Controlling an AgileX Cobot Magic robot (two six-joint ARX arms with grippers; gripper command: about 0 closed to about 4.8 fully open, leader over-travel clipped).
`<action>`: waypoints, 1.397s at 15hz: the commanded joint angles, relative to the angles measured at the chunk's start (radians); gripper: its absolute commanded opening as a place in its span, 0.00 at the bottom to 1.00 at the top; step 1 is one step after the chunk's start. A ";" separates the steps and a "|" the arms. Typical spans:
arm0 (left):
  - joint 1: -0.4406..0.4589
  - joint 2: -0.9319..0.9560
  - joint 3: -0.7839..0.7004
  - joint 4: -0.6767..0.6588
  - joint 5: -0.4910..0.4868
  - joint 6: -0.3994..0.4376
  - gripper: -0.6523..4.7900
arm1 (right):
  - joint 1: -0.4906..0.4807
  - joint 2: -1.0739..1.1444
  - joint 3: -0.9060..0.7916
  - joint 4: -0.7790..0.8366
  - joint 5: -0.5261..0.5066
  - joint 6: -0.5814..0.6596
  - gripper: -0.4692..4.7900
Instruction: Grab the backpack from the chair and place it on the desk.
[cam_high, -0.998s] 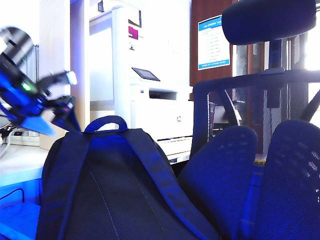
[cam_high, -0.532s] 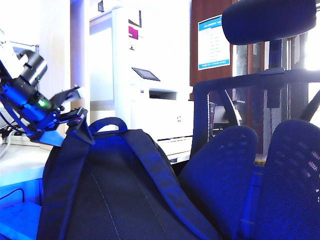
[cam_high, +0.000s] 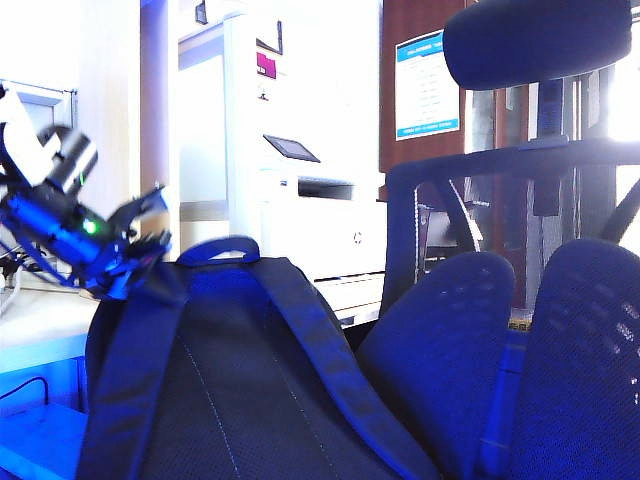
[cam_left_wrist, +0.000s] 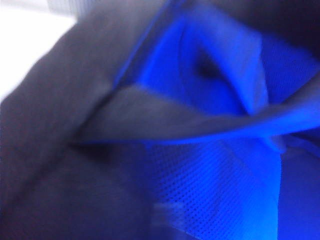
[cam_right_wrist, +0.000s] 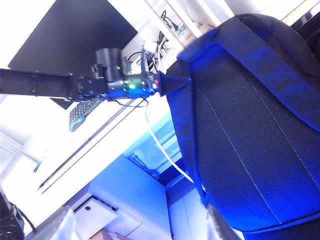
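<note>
The dark backpack (cam_high: 250, 380) leans upright against the chair (cam_high: 450, 340), its blue top loop (cam_high: 215, 248) raised. My left gripper (cam_high: 145, 245) is at the backpack's top left corner, its blurred fingers around the shoulder strap edge. The right wrist view shows the left gripper (cam_right_wrist: 162, 85) touching the same corner of the backpack (cam_right_wrist: 250, 125). The left wrist view is filled with blurred backpack fabric (cam_left_wrist: 100, 175), and no fingers show. My right gripper (cam_right_wrist: 142, 230) hangs open in the air, apart from the backpack. The desk (cam_high: 30, 320) lies to the left, behind the backpack.
A white printer (cam_high: 320, 220) stands behind the backpack. The chair's headrest (cam_high: 540, 40) is high on the right. A monitor (cam_right_wrist: 70, 35) and a keyboard (cam_right_wrist: 82, 112) sit on the desk (cam_right_wrist: 60, 150), a white cable (cam_right_wrist: 165, 155) hangs off it, and a drawer unit (cam_right_wrist: 125, 200) stands below.
My left gripper has come down and right from above the desk onto the backpack's top left corner. The backpack's top has shifted slightly. The right gripper is in no earlier frame.
</note>
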 joint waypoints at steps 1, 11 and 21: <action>-0.001 -0.023 0.005 0.019 -0.002 -0.002 0.11 | 0.000 0.000 0.005 0.028 -0.053 0.010 0.73; 0.001 -0.650 0.012 0.091 -0.223 -0.013 0.11 | 0.187 0.000 0.005 0.147 -0.132 0.091 0.73; 0.255 -0.602 0.967 -0.347 -0.337 0.092 0.11 | 0.242 0.000 0.004 0.190 -0.023 0.089 0.73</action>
